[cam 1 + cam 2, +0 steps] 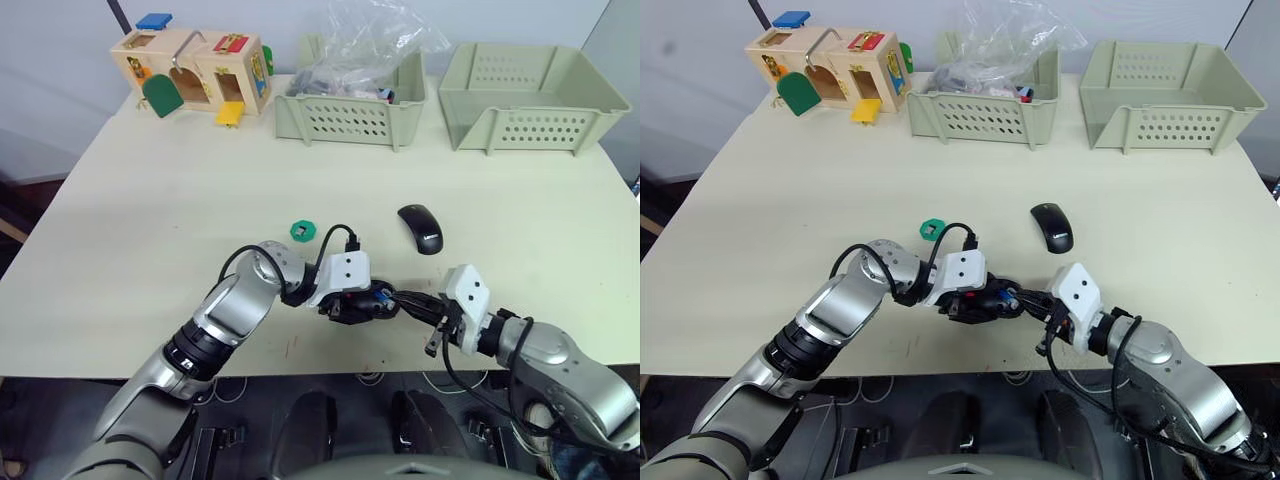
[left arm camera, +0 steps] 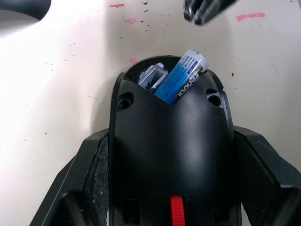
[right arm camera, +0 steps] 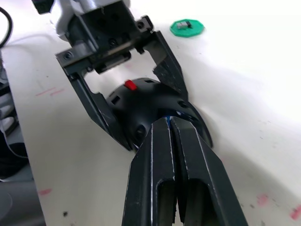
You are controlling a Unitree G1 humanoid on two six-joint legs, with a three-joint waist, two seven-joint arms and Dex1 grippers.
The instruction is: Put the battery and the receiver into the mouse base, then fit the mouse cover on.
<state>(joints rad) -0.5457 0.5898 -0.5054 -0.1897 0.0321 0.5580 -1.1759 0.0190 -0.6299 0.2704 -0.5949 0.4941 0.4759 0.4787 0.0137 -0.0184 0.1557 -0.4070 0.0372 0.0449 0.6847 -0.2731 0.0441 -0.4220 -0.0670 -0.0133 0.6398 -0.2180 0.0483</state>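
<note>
- The slim blue cylindrical battery (image 2: 181,77) with silver-white ends lay tilted in the hollow of the black oval plastic mouse base (image 2: 171,150), one end sticking out past the base's rim.
- The mouse base, with a small red patch (image 2: 176,209), sat near the front edge of the cream-coloured table (image 1: 150,250).
- The left gripper (image 3: 134,101) pinched the mouse base between its two black fingers, one on each side.
- The right gripper (image 3: 170,127) had its fingers pressed together, its tips at the edge of the mouse base by the battery.
- The glossy black curved mouse cover (image 1: 420,228) lay on the table beyond the right gripper, apart from the base.
- A small green octagonal piece (image 1: 302,230) lay near the left arm.
- Two pale green perforated plastic bins (image 1: 535,100) and a wooden latch-board toy box (image 1: 195,70) stood along the far edge.
</note>
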